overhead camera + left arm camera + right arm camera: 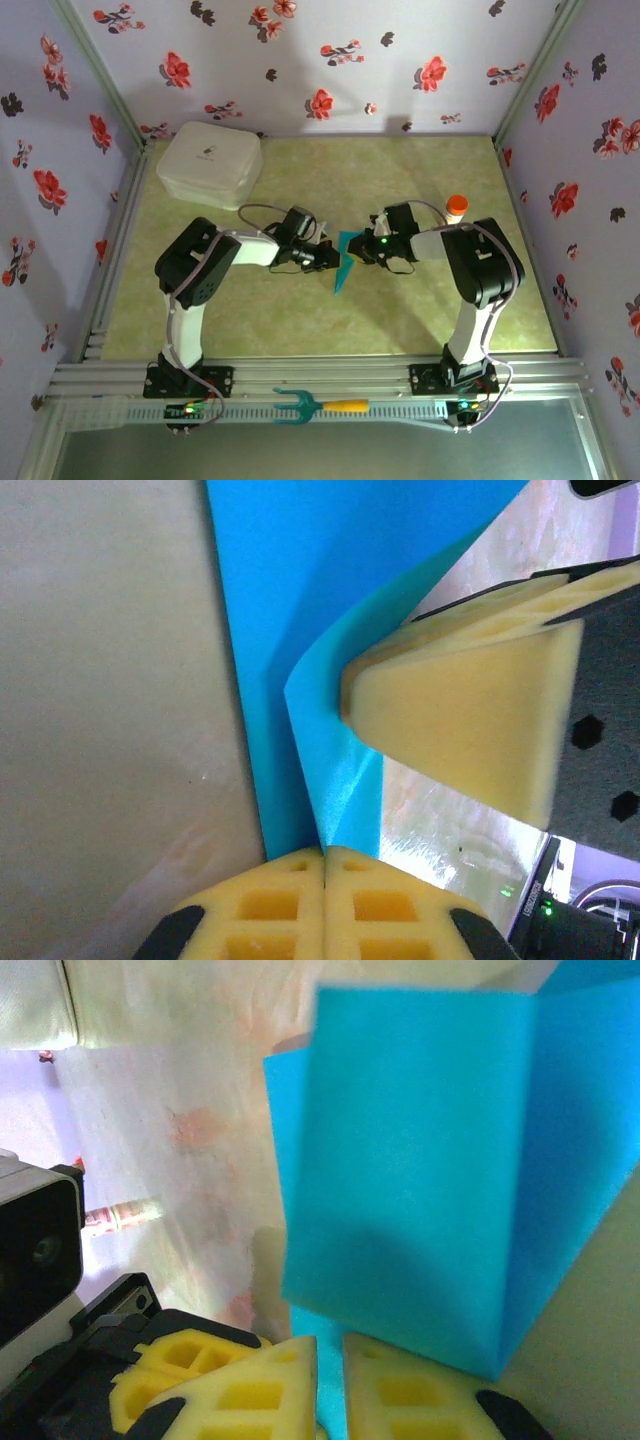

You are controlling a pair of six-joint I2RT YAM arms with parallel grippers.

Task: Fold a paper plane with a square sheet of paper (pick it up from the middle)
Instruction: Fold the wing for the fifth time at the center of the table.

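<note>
Two robot arms met over the middle of the green worktop, with the teal-blue sheet of paper lying on it between them. The sheet was already creased, with one panel turned back on another. The left hand was closed, its yellow pads pressed flat together on the sheet's lower edge. The right hand had its pads almost together with a sliver of paper in the narrow gap, but it was not clear whether it was pinching or merely bracketing the sheet.

The paper looked very light, thin and limp, bowing where it was unsupported. It would likely take a crease easily, crumple under a hard squeeze, and slip from smooth pads. The safest hold appeared to be right on a fold line or edge, near the middle, with both layers caught together.

A white lidded container stood at the far left corner and an orange-capped bottle just behind the right arm, both well apart from the paper. A teal fork-shaped tool lay on the front rail. The most likely obstruction seemed to be each hand crowding the other.
</note>
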